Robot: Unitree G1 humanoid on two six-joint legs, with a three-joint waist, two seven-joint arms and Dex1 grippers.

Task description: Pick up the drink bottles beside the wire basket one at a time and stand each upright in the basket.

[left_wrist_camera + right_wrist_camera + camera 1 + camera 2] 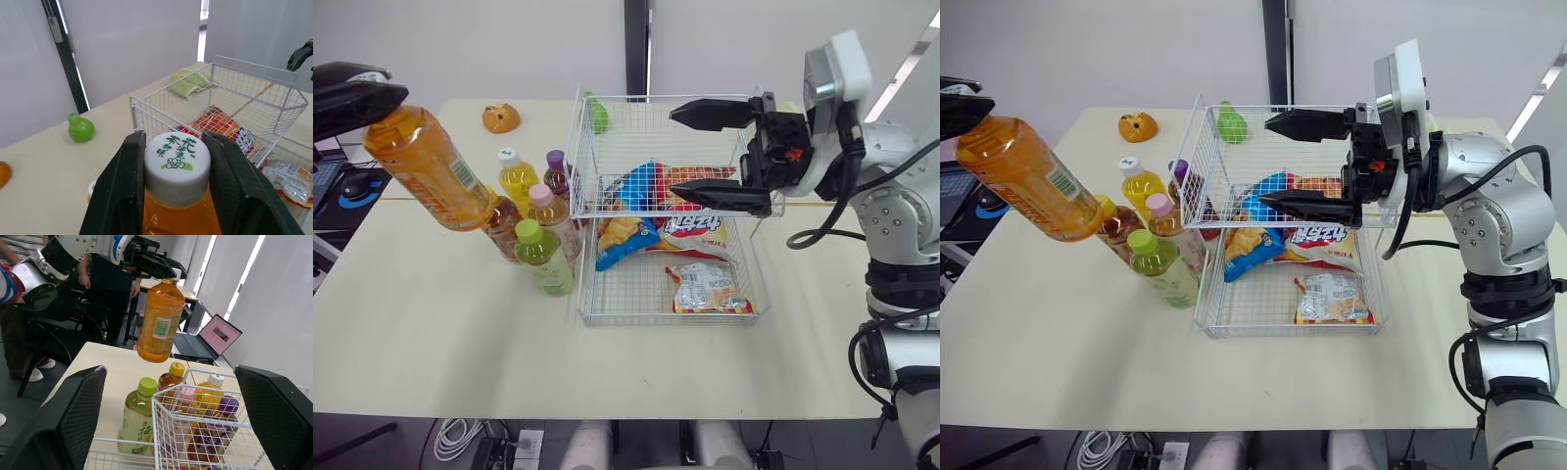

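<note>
No bottle is yet found standing in the wire basket (646,320). Only crinkled, glossy snack bags (705,286) are held there, directly beneath the right pincer (677,155), whose two black fingers are spread wide with nothing between them.

One bottle is in hand. The large orange bottle (426,168) is pinched at its cap by the left pincer (176,142) and hangs tilted below it, clear of the table (431,333), with its base swung toward the basket.

Five smaller bottles (540,257) are counted (one half hidden behind the lifted one) in a tight cluster lower than the left pincer. They are set just beside the basket's wall, between the two pincers. The task is therefore judged to be at its first carry, with every placement left to be made.

The lifted bottle is made of clear, smooth plastic with rounded shoulders, is filled with amber liquid and is marked by a green-and-white barcode patch. Its white cap is ribbed at the edge and printed in green on top.

The basket is formed of thin white wire in a fine grid, open-topped with flared walls. The small bottles are capped in green, pink, purple, white and yellow. The tabletop is pale and matte.
</note>
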